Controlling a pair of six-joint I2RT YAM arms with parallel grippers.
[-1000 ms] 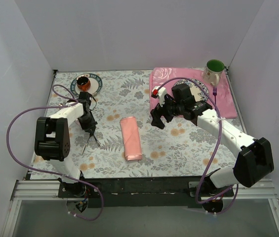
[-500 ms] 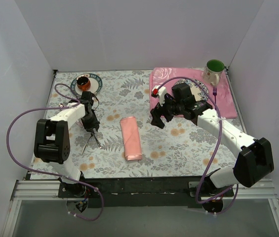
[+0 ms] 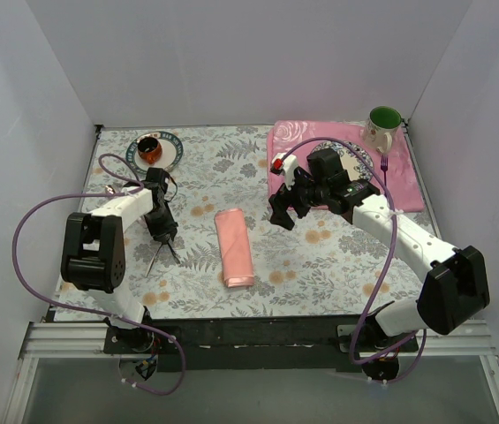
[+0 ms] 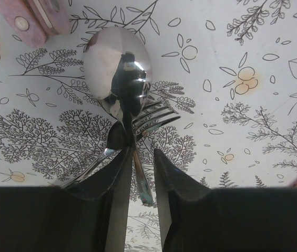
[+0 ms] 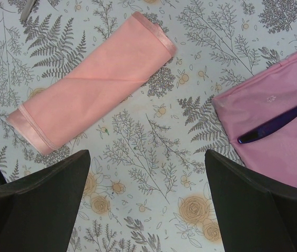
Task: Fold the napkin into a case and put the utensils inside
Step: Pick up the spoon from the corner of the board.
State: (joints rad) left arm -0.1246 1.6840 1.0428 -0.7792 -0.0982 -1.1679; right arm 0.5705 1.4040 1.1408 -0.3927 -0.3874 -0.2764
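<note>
A desk (image 3: 320, 265) printed with leaves and flowers sat between white walls. The case (image 3: 234, 246) lay folded at its centre, well apart from the utensils (image 4: 124, 126), a spoon (image 4: 118, 65) and a fork (image 4: 156, 118) crossed flat on the desk to the left. The left end effector (image 4: 142, 157) stood over them, jaws narrowly parted astride a handle, not visibly pinching. The right end effector (image 5: 145, 155) hung spread wide near the case. A good lift would probably mean closing low where the handles cross, so that neither piece slips.
</note>
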